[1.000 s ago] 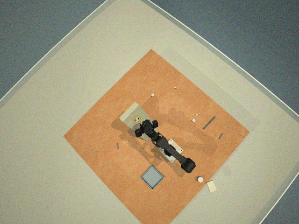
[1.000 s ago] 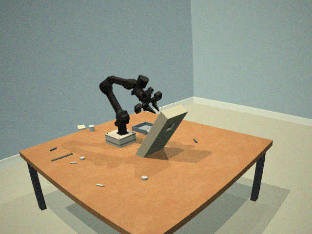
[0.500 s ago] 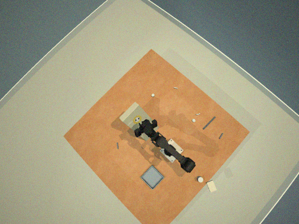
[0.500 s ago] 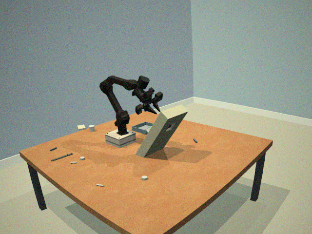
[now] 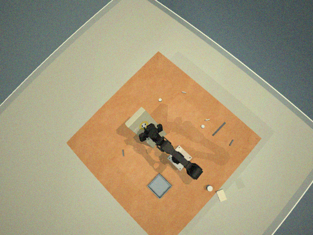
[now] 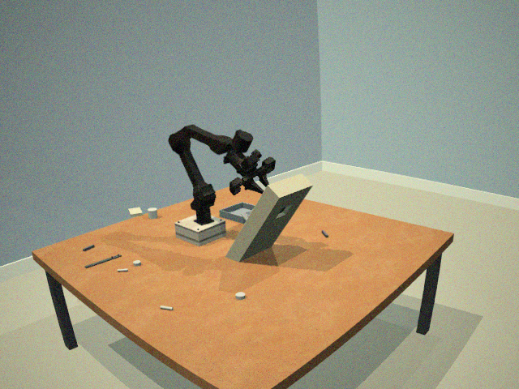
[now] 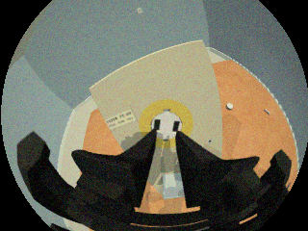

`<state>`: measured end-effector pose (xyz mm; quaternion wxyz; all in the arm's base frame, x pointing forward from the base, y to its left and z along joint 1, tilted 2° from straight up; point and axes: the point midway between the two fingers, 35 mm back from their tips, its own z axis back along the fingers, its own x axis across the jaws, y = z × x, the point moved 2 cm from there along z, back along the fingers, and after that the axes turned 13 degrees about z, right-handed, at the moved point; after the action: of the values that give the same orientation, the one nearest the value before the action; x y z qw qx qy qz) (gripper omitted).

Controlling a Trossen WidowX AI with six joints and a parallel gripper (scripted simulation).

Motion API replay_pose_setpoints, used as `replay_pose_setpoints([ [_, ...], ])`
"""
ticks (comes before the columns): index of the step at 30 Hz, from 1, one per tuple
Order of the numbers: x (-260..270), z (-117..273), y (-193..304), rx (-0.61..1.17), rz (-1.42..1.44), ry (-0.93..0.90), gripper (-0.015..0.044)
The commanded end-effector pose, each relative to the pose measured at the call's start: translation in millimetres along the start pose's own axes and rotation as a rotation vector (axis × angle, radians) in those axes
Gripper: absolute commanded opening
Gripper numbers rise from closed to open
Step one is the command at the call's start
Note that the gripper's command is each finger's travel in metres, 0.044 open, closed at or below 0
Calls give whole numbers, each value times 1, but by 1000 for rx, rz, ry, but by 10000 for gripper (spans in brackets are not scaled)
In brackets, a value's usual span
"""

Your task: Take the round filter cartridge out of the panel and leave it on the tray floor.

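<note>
The service panel (image 5: 152, 119) (image 6: 255, 224) (image 7: 183, 77) stands tilted on the counter (image 5: 106, 126) (image 6: 188, 331) (image 7: 245, 91), and the round filter cartridge (image 5: 144, 125) (image 7: 166, 116) is seated in its sloping face, inside a yellow ring (image 5: 140, 124) (image 7: 188, 117). The two dark slots on the cartridge are visible, side by side.

The gripper (image 5: 145, 128) (image 6: 264, 188) (image 7: 166, 133) is over the panel's face, pointing down toward the cartridge. Its fingers are a little apart with nothing clamped between them — the tips are close to the slots, though I can't tell whether they touch the cartridge. The black arm (image 5: 179, 157) (image 6: 190, 167) reaches over from its base (image 5: 186, 151) (image 6: 182, 232), which sits near the panel on its slotted-face side.

A printed label (image 7: 120, 119) is on the panel beside the ring. The shallow tray (image 5: 159, 185) (image 6: 231, 215) lies well apart from the panel — the cartridge is not in it. A small white disc (image 5: 160, 100) (image 6: 240, 296) (image 7: 229, 106) rests near the panel, and a short dark rod (image 5: 122, 152) (image 6: 324, 233) lies off its opposite side.
</note>
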<state>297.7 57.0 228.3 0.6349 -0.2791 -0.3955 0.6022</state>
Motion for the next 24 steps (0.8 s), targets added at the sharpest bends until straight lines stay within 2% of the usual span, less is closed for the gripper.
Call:
replay_pose_setpoints([
  [1,-1,-9,5,17,6,0,109],
  [11,-1,-24,6,16,6,0,109],
  [24,-1,-24,9,16,6,0,109],
])
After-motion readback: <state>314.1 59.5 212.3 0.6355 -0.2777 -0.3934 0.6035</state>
